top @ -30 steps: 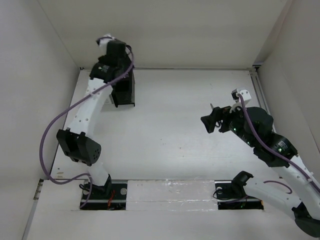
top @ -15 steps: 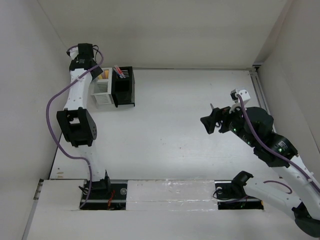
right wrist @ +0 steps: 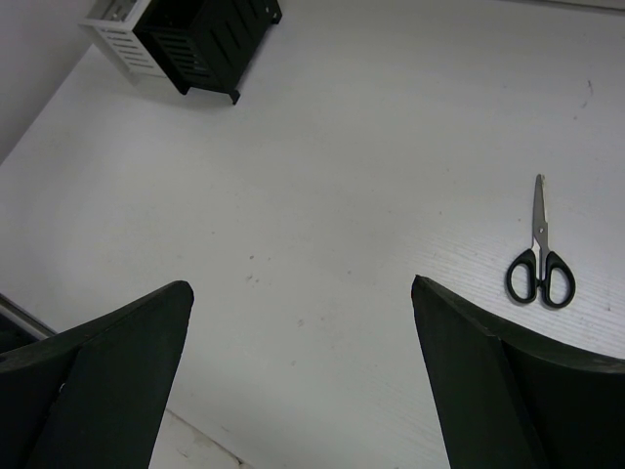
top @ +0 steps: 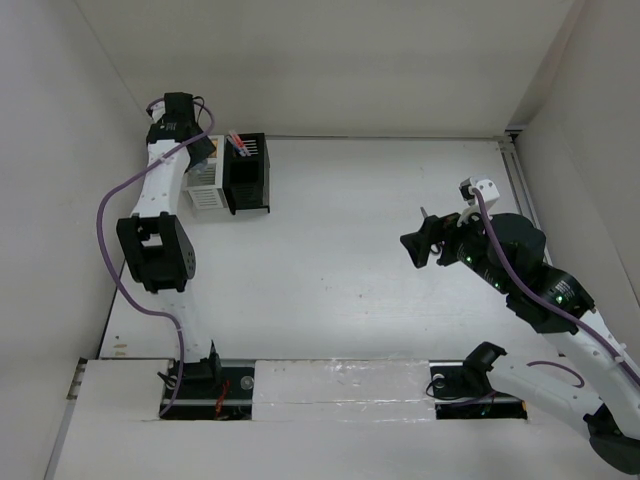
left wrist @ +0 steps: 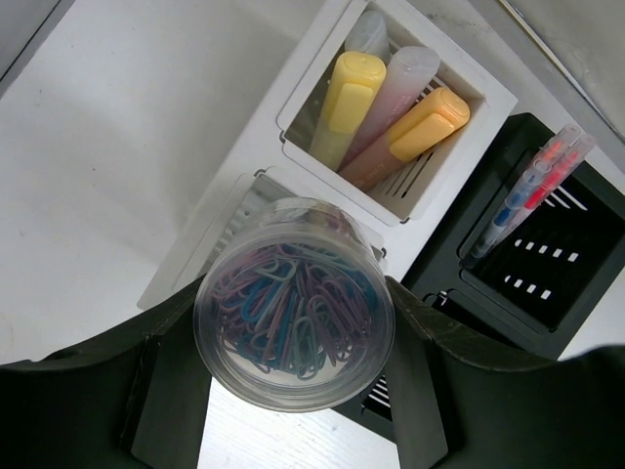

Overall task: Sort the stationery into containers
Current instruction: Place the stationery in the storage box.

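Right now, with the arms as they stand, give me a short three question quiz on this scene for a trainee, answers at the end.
1. True or false: the left gripper holds a clear tub of paper clips.
2. Which box holds the yellow highlighter and the orange highlighter: A, the white box, or B, the black box?
3. Which tool lies on the table in the right wrist view?
Key: 1 true. 2 A. 3 the scissors.
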Available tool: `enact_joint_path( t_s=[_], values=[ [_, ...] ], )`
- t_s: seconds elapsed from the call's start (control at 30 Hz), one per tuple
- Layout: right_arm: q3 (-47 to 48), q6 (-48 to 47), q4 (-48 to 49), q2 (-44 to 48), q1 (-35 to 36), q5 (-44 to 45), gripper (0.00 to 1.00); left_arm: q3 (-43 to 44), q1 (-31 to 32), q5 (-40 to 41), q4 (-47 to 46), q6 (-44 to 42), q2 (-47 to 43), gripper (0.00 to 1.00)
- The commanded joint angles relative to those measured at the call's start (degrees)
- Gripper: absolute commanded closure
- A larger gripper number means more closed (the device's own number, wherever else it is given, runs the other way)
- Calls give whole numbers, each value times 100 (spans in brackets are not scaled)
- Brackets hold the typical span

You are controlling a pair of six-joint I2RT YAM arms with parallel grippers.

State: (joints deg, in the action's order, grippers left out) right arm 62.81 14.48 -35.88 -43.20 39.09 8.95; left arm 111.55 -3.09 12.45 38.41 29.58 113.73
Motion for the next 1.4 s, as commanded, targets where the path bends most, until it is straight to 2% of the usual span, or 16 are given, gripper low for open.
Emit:
enact_joint_path(
  t_s=[0.0, 0.57, 1.03, 1.17, 1.3, 1.33, 1.37],
  values=[
    [4, -86, 257, 84, 55, -60, 0, -1, 80, 21, -150, -76, -27, 100],
    [-49, -86, 257, 84, 55, -60, 0, -54, 151, 565, 158, -128, 26, 100],
    [-49, -86, 257, 136, 55, -60, 0, -54, 151, 391, 228, -181, 132, 100],
    [-49, -86, 257, 136, 55, -60, 0, -54, 151, 338, 228, -181, 184, 94],
    [-49, -86, 257, 136, 55, -60, 0, -54, 151, 285, 228, -181, 132, 79],
    [-49, -86, 257, 136, 55, -60, 0, -54, 151, 232, 228, -181, 132, 70],
    [-49, -86, 257, 136, 55, -60, 0, -54, 151, 232, 228, -181, 132, 67]
  ],
)
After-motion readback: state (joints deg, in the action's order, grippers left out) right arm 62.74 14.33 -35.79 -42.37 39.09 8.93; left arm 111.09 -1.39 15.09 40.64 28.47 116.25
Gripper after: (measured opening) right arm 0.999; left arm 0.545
